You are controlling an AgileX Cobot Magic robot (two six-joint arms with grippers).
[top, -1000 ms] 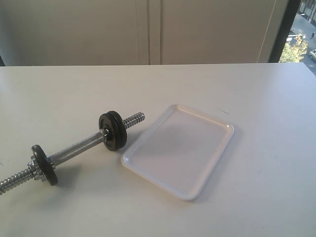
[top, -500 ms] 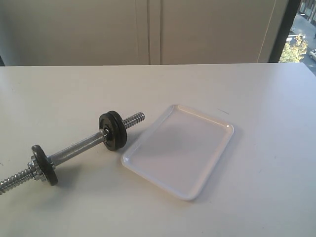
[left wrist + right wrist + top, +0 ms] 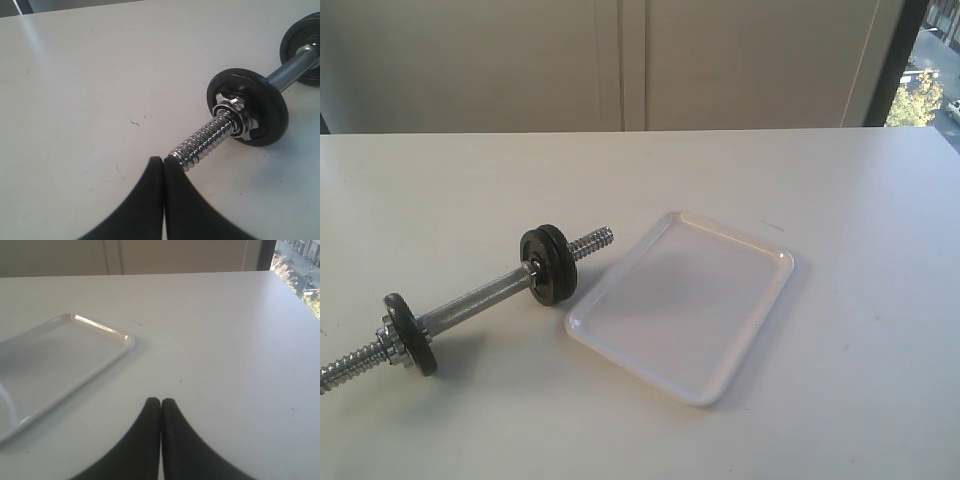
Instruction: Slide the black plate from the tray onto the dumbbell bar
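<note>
The white table (image 3: 820,180) carries the tray (image 3: 690,310), lying bare at 4 o'clock of the dumbbell bar (image 3: 480,298); the black plate (image 3: 550,265) sits on the bar's tray-side end, not in the tray, so the job isn't done yet; it is probably heavy, stiff iron, best pinched across its thick rim; a thinner grey disc (image 3: 412,335) rides the bar's 8 o'clock end; nothing blocks the plate; the left gripper (image 3: 163,161) and right gripper (image 3: 160,402) are clenched on nothing.
</note>
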